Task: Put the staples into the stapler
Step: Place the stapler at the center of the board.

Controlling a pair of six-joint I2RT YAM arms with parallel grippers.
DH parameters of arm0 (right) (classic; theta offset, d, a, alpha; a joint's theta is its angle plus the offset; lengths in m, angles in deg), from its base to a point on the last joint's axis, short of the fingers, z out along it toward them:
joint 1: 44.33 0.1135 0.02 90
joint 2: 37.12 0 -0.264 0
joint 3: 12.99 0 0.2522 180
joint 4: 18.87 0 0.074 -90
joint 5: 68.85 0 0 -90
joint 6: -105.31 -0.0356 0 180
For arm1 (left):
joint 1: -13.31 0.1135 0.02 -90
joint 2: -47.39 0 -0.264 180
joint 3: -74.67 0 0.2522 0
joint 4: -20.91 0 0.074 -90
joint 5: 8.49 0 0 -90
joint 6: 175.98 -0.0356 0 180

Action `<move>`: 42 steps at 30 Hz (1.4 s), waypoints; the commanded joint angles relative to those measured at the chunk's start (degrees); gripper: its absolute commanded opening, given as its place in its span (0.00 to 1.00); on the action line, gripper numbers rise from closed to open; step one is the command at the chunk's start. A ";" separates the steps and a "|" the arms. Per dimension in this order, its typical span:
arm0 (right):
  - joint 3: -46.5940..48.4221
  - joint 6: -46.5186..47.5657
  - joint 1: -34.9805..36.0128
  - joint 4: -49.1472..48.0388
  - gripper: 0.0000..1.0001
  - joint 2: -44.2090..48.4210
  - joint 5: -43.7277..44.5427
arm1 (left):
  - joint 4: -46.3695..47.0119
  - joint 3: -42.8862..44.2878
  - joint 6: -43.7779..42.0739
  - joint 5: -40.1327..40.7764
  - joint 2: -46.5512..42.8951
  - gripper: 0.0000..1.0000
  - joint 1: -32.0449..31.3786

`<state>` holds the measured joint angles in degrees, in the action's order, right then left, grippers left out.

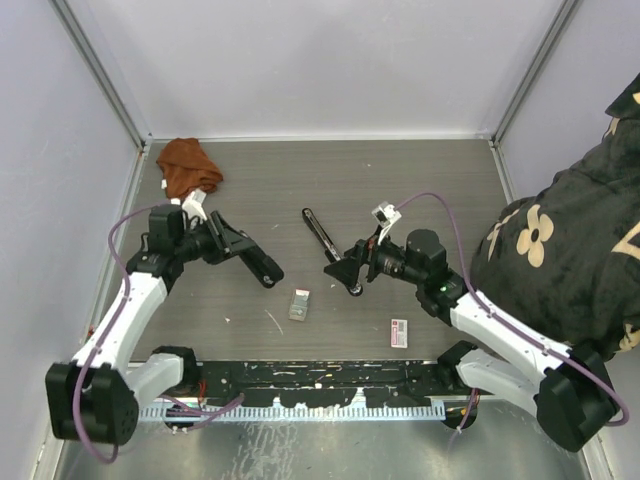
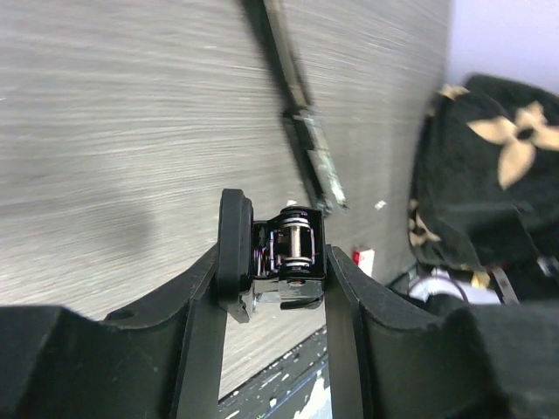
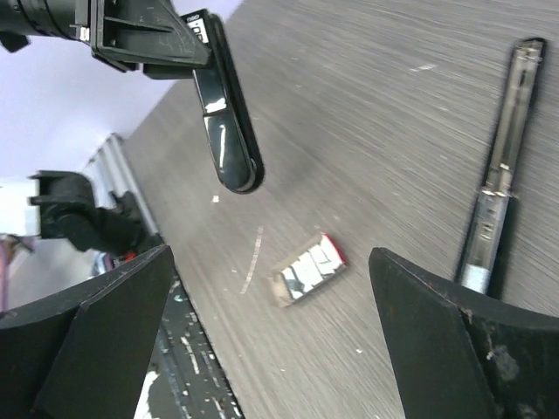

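The staples [image 1: 300,304], silvery strips packed in a tiny grey tray [image 3: 284,286] with a red edge at one end, lie flat on the dark wood-grain table [image 1: 420,190], near its middle and a little toward the near edge. In the top view the red-and-white box [image 1: 399,332] lies flat at about four o'clock from them, apart from the tray and closer to the right arm's side. At about one o'clock from the staples the open stapler [image 1: 320,235] lies on the table as a long thin bar, its silvery magazine exposed along its nearer half. The right gripper [image 3: 269,255] hangs over this area with its fingers spread wide and nothing between them; in its wrist view the tray shows in the gap, and the near end of the open stapler runs down to the right-hand finger, though contact cannot be judged. At about ten o'clock from the staples the left gripper [image 1: 228,243] is clamped on a black stapler [image 1: 262,268], raised off the table with its free end pointing toward the tray; the left wrist view shows its end squeezed between both fingers. A rust-brown cloth [image 1: 188,165] is bunched in the far left corner, at eleven o'clock. Black, flower-patterned cloth shows at the right edge, at three o'clock.
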<state>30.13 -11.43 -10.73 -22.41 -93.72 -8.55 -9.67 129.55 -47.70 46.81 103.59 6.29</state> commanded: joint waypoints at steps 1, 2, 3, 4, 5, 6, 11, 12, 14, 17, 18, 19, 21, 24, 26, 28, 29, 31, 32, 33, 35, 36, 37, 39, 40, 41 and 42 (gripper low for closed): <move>1.26 6.39 -0.03 11.39 1.00 3.33 12.83 | -1.65 1.58 0.89 2.03 6.51 0.00 5.41; 1.51 6.89 -0.08 13.17 1.00 3.84 15.54 | -1.50 1.90 0.73 1.96 8.15 0.00 6.56; 1.67 7.21 -0.03 14.72 1.00 4.53 17.49 | -1.73 2.55 0.06 2.20 10.25 0.00 7.40; 1.74 7.29 -0.04 16.02 1.00 5.08 19.76 | -2.24 3.28 -0.82 2.91 11.69 0.00 8.06; 1.70 7.32 -0.01 17.12 1.00 5.48 21.96 | -2.67 3.90 -1.68 4.09 12.98 0.00 8.54; 1.36 7.32 -0.03 17.74 1.00 5.85 23.69 | -2.65 4.37 -2.46 5.04 14.54 0.00 9.17; -0.74 6.22 0.01 17.15 1.00 8.42 28.83 | -1.41 7.60 -3.80 5.81 25.51 0.00 11.50; -1.16 5.71 -0.03 17.04 1.00 9.14 30.33 | -0.85 7.90 -3.95 5.79 27.93 0.00 11.84; -0.98 4.57 -0.03 18.07 1.00 9.83 32.26 | 0.15 8.35 -4.05 6.99 30.39 0.00 12.10; -0.35 4.27 -0.03 20.85 1.00 10.43 35.37 | 0.75 9.44 -4.60 8.79 34.15 0.06 12.30; -0.59 4.01 -0.05 21.08 1.00 10.76 36.26 | 0.97 9.77 -4.69 9.06 35.43 0.10 12.30; -0.93 3.61 -0.03 21.09 1.00 11.42 36.98 | 1.36 9.99 -4.71 9.18 36.25 0.15 12.31; -2.06 2.80 -0.03 20.38 1.00 12.75 38.07 | 2.09 10.39 -4.62 9.38 37.43 0.21 12.35; -4.13 1.49 -0.03 18.75 1.00 15.37 38.94 | 2.55 10.81 -4.68 9.47 38.45 0.30 12.31; -5.20 1.21 -0.06 18.14 1.00 16.89 39.85 | 2.77 11.06 -4.86 9.45 38.69 0.36 12.30; -5.81 1.00 -0.03 18.08 1.00 17.95 40.68 | 2.92 11.14 -5.01 9.39 38.66 0.42 12.31; -6.00 1.01 -0.03 18.02 1.00 18.27 40.77 | 3.04 11.14 -5.12 9.55 38.48 0.46 12.35; -6.36 0.93 -0.03 17.79 1.00 18.54 40.41 | 3.13 11.05 -5.51 10.11 37.91 0.53 12.30; -6.56 1.10 -0.03 17.54 1.00 18.42 40.09 | 3.19 10.98 -5.76 10.22 37.55 0.58 12.30; -6.64 1.39 -0.03 17.56 1.00 18.19 39.64 | 3.32 10.88 -6.03 10.29 37.18 0.63 12.30; -6.59 1.79 0.00 17.70 1.00 17.23 38.91 | 3.67 10.74 -6.40 10.59 36.20 0.70 12.34; -6.42 1.78 -0.03 17.76 1.00 16.80 38.59 | 3.74 10.58 -6.58 10.86 35.84 0.72 12.37; -6.28 1.87 -0.09 17.82 1.00 16.26 38.17 | 3.74 10.61 -6.78 11.06 35.40 0.75 12.29; -6.02 2.06 -0.08 17.76 1.00 15.39 37.29 | 3.58 10.51 -7.18 11.74 34.31 0.78 12.33; -5.86 2.32 -0.06 17.82 1.00 15.13 36.83 | 3.49 10.48 -7.35 12.42 33.58 0.80 12.35; -5.78 2.68 -0.05 17.69 1.00 14.88 36.28 | 3.61 10.18 -7.49 13.46 32.51 0.80 12.31; -5.71 3.23 -0.08 17.72 1.00 14.67 35.64 | 3.74 9.85 -7.52 14.14 30.94 0.81 12.30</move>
<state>23.25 -9.16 -10.71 -1.60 -78.50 29.11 -8.32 138.80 -53.49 57.83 140.07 18.31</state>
